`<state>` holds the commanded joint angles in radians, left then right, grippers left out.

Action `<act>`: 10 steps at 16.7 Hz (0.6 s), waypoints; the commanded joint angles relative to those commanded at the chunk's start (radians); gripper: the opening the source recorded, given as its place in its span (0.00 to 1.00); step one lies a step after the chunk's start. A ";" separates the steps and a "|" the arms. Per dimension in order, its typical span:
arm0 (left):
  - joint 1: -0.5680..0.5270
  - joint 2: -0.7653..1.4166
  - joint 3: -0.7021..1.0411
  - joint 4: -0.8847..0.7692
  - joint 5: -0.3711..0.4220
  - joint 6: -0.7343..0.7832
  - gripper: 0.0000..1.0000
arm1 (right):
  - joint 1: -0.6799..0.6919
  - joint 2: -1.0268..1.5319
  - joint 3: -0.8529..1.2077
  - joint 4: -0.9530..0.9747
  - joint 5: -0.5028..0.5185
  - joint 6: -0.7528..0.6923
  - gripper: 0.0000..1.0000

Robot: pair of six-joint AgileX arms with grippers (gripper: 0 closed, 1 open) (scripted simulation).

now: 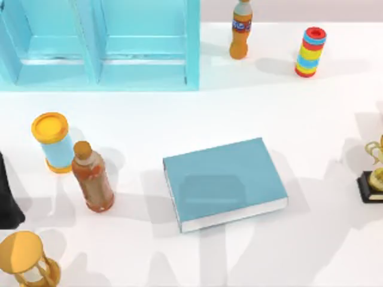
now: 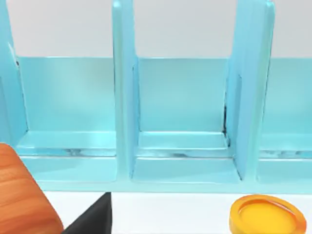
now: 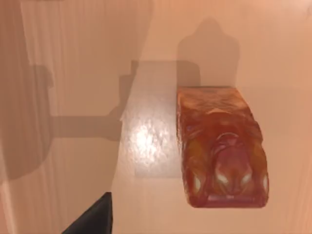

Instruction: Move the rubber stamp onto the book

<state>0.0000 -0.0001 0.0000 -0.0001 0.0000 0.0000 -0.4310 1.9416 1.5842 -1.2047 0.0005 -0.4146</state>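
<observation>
The book (image 1: 224,182), flat with a teal-blue cover and white page edges, lies at the middle of the white table with nothing on it. In the right wrist view a dark red and orange rubber stamp (image 3: 222,146) stands on a tan-lit surface, close below the camera, with a dark piece of my right gripper (image 3: 92,218) beside it and apart from it. My left arm (image 1: 7,197) sits at the table's left edge. Its wrist view faces the cabinet, with a dark piece of the left gripper (image 2: 92,219) at the picture's edge.
A light-blue cabinet (image 1: 102,42) fills the back left. A yellow-lidded can (image 1: 52,143), a brownish-orange bottle (image 1: 93,176) and a golden hourglass (image 1: 27,260) stand left of the book. A cola bottle (image 1: 240,30), a striped stack (image 1: 310,51) and a trophy (image 1: 376,176) stand at the back and right.
</observation>
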 joint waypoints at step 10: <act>0.000 0.000 0.000 0.000 0.000 0.000 1.00 | 0.011 0.069 -0.253 0.319 0.000 0.012 1.00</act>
<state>0.0000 -0.0001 0.0000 -0.0001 0.0000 0.0000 -0.4196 2.0111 1.3311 -0.8862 0.0007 -0.4026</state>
